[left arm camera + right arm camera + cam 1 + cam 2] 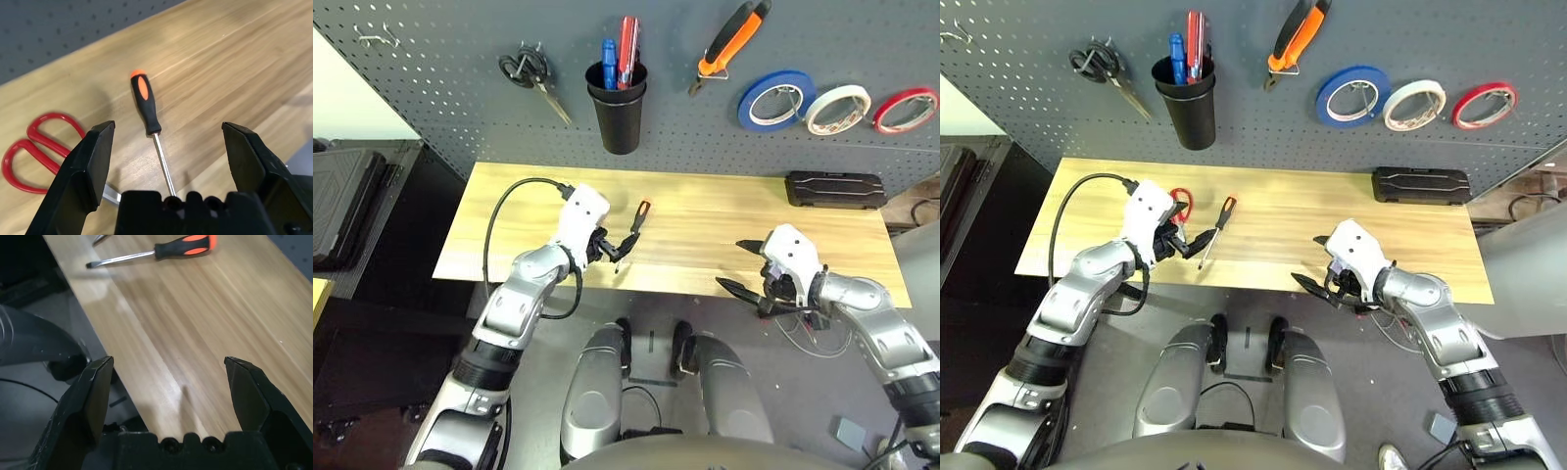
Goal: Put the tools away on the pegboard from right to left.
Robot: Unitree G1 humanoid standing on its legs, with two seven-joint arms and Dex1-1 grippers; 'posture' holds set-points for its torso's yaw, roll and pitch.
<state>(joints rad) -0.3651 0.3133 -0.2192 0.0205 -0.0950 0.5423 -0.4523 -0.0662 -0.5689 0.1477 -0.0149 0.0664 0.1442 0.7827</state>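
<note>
Left gripper with two black fingers (pixel 168 156): apart, empty.
Slim screwdriver with black-orange handle (pixel 146 103): on the wood between its fingertips, shaft nearest; likely light, stiff, best taken by the grippy handle.
Red-handled scissors (pixel 44 147): just beside.

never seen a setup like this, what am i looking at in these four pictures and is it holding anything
This is a two-armed robot at a wooden table. Two pictures come from its head, one per eye; the other two come from cameras on its wrists, looking along the fingers.

On the table lie a screwdriver, red-handled scissors and a black case. Behind, a pegboard carries pliers, tape rolls, black-handled scissors and a cup of pens or tools.

Nothing is held: the left gripper is open over the screwdriver, the right gripper open too.
</note>
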